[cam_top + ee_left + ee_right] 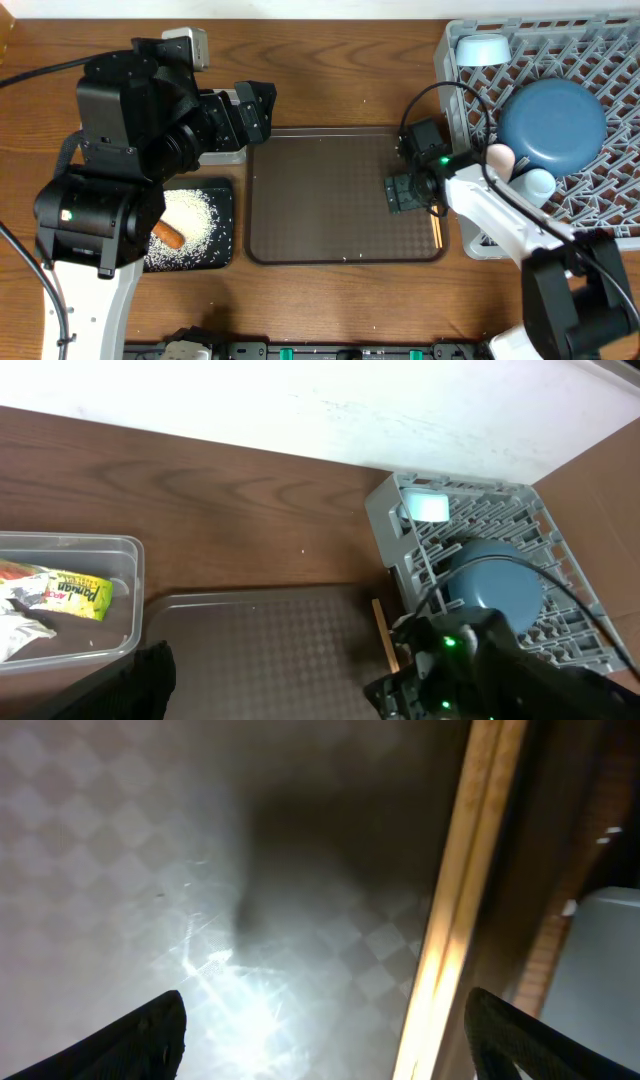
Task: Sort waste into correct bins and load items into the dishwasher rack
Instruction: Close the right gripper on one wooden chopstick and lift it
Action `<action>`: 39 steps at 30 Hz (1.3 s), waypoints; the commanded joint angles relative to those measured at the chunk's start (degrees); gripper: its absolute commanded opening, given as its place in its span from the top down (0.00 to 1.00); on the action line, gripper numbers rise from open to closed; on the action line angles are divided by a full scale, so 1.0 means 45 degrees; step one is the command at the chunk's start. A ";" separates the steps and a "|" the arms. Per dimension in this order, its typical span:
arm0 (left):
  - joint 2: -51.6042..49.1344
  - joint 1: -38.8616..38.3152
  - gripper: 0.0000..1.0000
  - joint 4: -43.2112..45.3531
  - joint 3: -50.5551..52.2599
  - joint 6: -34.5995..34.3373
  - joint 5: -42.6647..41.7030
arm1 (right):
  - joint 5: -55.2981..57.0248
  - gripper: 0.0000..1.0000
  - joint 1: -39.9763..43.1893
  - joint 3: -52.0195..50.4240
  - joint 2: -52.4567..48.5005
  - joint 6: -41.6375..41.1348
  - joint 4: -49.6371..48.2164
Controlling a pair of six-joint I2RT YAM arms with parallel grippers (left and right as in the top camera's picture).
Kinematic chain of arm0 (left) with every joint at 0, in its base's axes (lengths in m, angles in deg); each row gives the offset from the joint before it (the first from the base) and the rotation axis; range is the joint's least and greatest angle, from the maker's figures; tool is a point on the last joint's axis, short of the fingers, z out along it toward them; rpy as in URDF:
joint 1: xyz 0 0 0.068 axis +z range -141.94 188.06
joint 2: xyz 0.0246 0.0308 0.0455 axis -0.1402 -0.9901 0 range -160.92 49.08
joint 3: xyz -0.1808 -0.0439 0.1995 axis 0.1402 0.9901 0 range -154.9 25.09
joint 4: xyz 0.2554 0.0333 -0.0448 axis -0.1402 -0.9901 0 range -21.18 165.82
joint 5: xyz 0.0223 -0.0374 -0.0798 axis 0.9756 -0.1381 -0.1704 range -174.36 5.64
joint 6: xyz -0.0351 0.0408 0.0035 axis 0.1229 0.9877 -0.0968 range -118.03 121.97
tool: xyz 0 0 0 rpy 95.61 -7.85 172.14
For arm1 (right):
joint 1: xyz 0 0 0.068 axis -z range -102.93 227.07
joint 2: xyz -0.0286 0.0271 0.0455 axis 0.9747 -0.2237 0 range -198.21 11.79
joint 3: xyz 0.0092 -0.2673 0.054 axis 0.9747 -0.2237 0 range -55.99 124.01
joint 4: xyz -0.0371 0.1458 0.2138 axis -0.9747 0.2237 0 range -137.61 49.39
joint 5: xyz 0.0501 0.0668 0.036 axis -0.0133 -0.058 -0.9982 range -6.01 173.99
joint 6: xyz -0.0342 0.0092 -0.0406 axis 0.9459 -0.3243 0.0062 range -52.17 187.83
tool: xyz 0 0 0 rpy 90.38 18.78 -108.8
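The wooden chopsticks lie along the right edge of the brown tray. My right gripper is low over them and open. In the right wrist view the chopsticks run between the spread fingers, close to the right one. My left gripper hangs open and empty above the tray's far left corner. The clear tub holds the foil wrapper and the tissue. The black tray holds rice and the carrot piece. The grey rack holds the dark-blue bowl, the light-blue bowl, the pink cup and the pale-blue cup.
The left arm's bulk covers most of the clear tub from above. The right arm's cable loops over the rack's left wall. The rack stands just right of the brown tray, with bare wood table behind.
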State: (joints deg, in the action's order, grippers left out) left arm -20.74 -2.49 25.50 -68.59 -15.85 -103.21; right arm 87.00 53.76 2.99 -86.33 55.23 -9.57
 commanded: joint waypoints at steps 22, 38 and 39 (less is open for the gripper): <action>0.0024 0.0053 0.02 0.0015 0.0029 -0.0010 0.0160 | -0.1107 0.14 0.0355 -0.0121 -0.1506 -0.0447 -0.0748; 0.0024 0.0053 0.02 0.0015 0.0029 -0.0010 0.0160 | -0.1103 0.47 0.0330 -0.0121 -0.1506 -0.0092 -0.0699; 0.0024 0.0053 0.02 0.0015 0.0029 -0.0010 0.0165 | -0.1103 0.50 0.0330 -0.0121 -0.1506 -0.0092 -0.0695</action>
State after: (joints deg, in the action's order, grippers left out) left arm -20.74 -2.49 25.50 -68.59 -15.85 -103.21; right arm 84.18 54.83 2.77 -91.45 54.94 -12.93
